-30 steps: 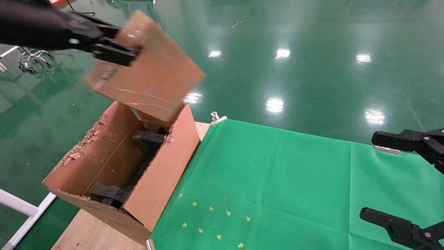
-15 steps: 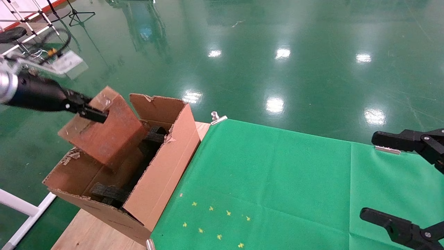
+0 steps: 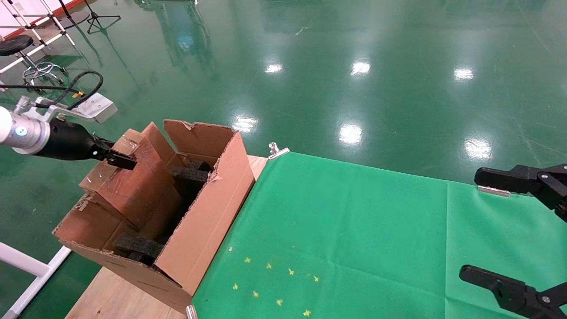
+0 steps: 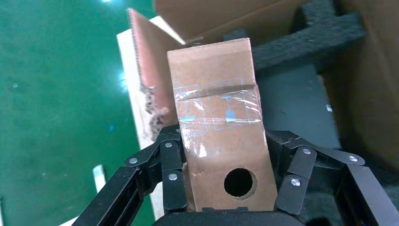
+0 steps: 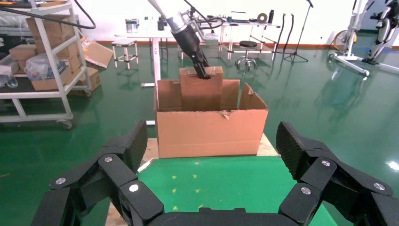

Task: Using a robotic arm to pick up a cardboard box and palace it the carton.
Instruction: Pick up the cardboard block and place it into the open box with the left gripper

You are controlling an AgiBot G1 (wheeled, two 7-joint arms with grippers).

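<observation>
left gripper [image 3: 126, 160]: on the robotic arm [image 3: 26, 132], which reaches in from the left; jaws pinching the top edge of the box, one finger on each broad face (left wrist view).
box [image 3: 133, 177]: slim brown slab, tilted, its lower part down inside the carton against the left wall and its upper part sticking up above the rim; clear tape across the upper face, a round hole near the gripped edge [image 4: 221, 141].
carton [image 3: 208, 212]: long, open-topped, ragged torn edges; stands on the wooden table edge [image 3: 110, 297], just beside the green cloth [image 3: 354, 230].
foam blocks [image 3: 137, 248]: black, inside the carton, one at the near end and one at the far end.
right gripper [image 3: 522, 230]: low on the right over the cloth, well apart from the carton; jaws spread wide, holding nothing.
</observation>
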